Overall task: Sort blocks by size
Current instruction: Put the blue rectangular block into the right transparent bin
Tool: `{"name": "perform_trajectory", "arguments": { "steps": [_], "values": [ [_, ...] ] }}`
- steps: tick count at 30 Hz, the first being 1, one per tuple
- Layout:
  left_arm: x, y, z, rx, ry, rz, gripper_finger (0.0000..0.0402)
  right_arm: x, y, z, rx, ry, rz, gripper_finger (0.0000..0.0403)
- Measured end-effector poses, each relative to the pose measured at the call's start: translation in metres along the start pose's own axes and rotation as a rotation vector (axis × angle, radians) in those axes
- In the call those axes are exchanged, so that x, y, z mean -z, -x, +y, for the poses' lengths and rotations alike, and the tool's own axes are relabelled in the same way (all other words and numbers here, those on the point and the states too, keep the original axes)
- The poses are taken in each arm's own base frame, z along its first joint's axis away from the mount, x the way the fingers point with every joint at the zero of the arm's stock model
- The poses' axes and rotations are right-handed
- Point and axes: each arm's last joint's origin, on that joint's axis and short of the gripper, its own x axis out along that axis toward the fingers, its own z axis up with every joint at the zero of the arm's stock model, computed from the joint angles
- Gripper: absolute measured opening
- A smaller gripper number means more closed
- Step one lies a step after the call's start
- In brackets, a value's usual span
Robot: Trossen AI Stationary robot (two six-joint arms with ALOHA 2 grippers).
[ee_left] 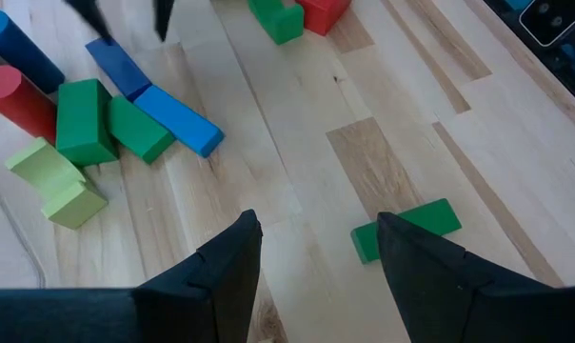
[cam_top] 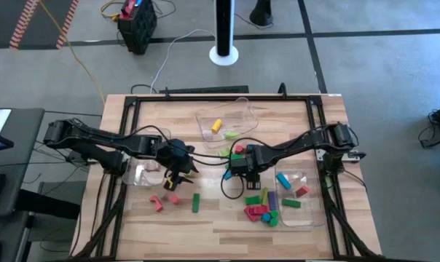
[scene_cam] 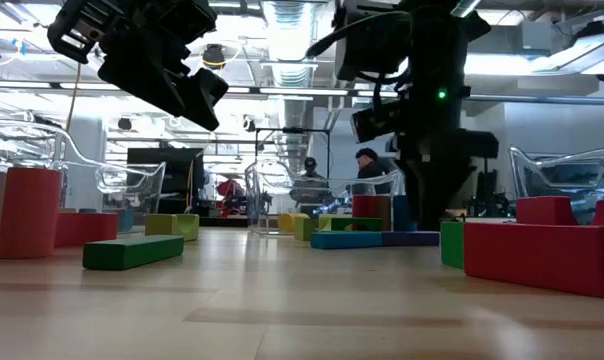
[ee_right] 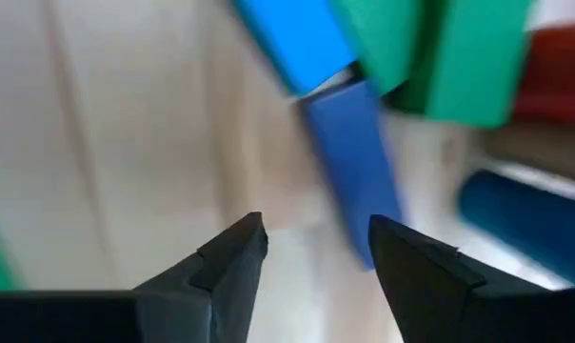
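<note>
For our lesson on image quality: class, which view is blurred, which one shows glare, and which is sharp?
Right wrist view: blurred, the blue bar and green blocks are soft smears. Low view: bright ceiling lights glare behind the dark arms, the near tabletop is soft. Left wrist view: sharp, the lone green block shows crisp edges.
</note>
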Motion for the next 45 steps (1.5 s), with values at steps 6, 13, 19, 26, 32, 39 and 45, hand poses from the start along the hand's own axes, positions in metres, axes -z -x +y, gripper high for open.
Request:
{"name": "perform_trajectory", "arguments": {
  "steps": [6,13,19,26,32,39,45],
  "values": [
    [0.0,0.0,0.0,0.0,0.0,0.0,0.0203,-0.001,-0.002,-0.007,0.065,0.077,-0.006,0.025],
    [0.0,0.0,0.0,0.0,0.002,0.0,0.0203,0.002,-0.013,-0.018,0.075,0.1,-0.01,0.0251],
    [0.0,0.0,0.0,0.0,0.002,0.0,0.0203,0.002,-0.02,-0.029,0.006,0.079,-0.021,0.025],
    [0.0,0.0,0.0,0.0,0.01,0.001,0.0203,0.006,-0.033,-0.033,-0.101,0.073,-0.063,0.0248],
    [0.0,0.0,0.0,0.0,0.008,0.003,0.0203,0.006,-0.031,-0.024,-0.097,0.093,-0.066,0.0216],
    [0.0,0.0,0.0,-0.002,0.007,0.001,0.0203,0.009,-0.028,-0.014,-0.09,0.082,-0.042,0.0139],
    [-0.002,0.0,0.001,-0.011,-0.001,-0.025,0.0203,0.013,-0.021,-0.006,-0.117,0.067,-0.039,0.014]
  ]
}}
